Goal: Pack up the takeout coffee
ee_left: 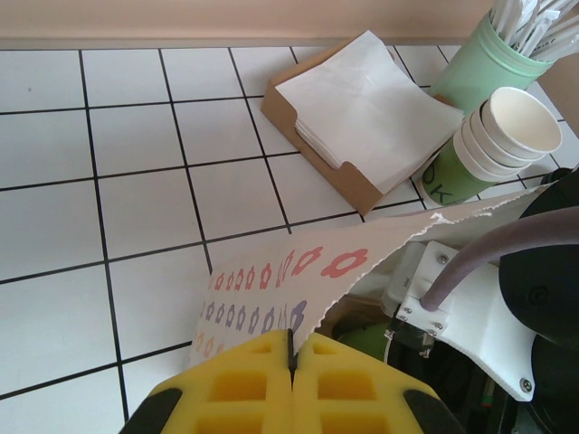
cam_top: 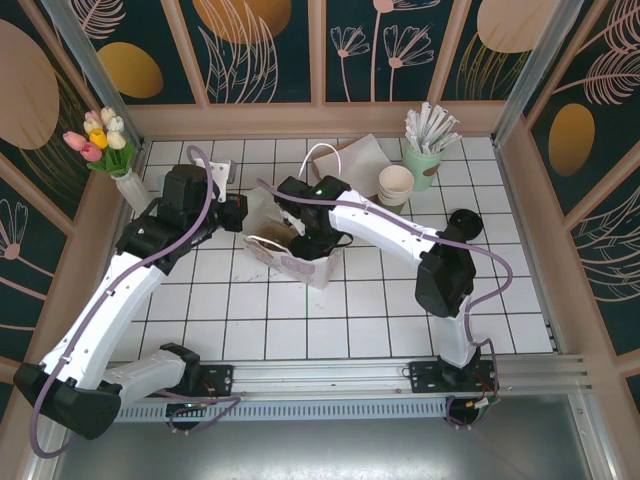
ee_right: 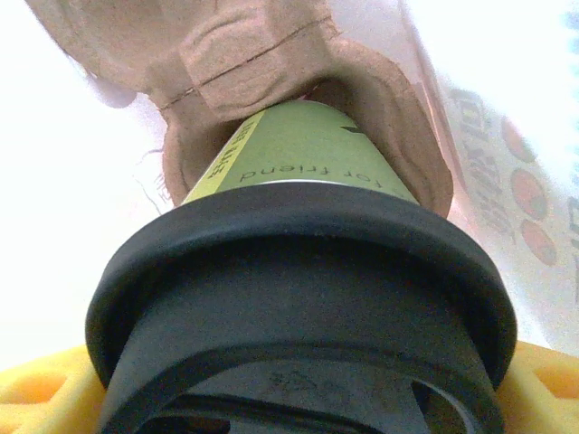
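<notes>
Paper bag (cam_top: 300, 268) around right end effector (ee_right: 289, 391)

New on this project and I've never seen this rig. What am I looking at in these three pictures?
These are two robot arms, a left arm and a right arm, bolted to the near edge of a tiled table. Each ends in a two-finger gripper with yellow pads. The wide picture comes from a fixed camera above and behind the arms. The other two come from a camera on each wrist.

On the table are a paper bag with a flower print, a brown tray of white napkins, a stack of lidless cups, a mint green holder of wrapped sticks and a vase of tulips.

The left gripper is pinched shut on the bag's rim, holding its mouth open. The right gripper holds the takeout coffee, a green cup with a black lid, inside the bag. The cup's base sits in a pocket of a cardboard carrier.
</notes>
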Motion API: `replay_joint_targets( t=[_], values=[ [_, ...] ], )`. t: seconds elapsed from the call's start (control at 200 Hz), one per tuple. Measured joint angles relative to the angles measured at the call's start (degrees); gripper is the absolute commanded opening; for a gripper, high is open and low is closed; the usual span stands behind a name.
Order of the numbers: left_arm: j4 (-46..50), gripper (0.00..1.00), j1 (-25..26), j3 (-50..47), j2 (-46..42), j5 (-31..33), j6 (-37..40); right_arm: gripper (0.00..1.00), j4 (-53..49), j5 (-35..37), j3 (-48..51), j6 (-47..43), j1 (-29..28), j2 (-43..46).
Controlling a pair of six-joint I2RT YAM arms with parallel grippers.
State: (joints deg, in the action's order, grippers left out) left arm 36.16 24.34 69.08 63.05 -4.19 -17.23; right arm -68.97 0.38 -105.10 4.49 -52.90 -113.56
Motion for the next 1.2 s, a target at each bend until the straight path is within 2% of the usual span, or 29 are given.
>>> replay_joint_targets(
  t=[1.196],
  values=[
    [0.0,0.00,0.0,-0.1,0.7,-0.9,0.0,0.55,6.3,-0.9,6.1,-0.8,0.9,0.8]
  ],
)
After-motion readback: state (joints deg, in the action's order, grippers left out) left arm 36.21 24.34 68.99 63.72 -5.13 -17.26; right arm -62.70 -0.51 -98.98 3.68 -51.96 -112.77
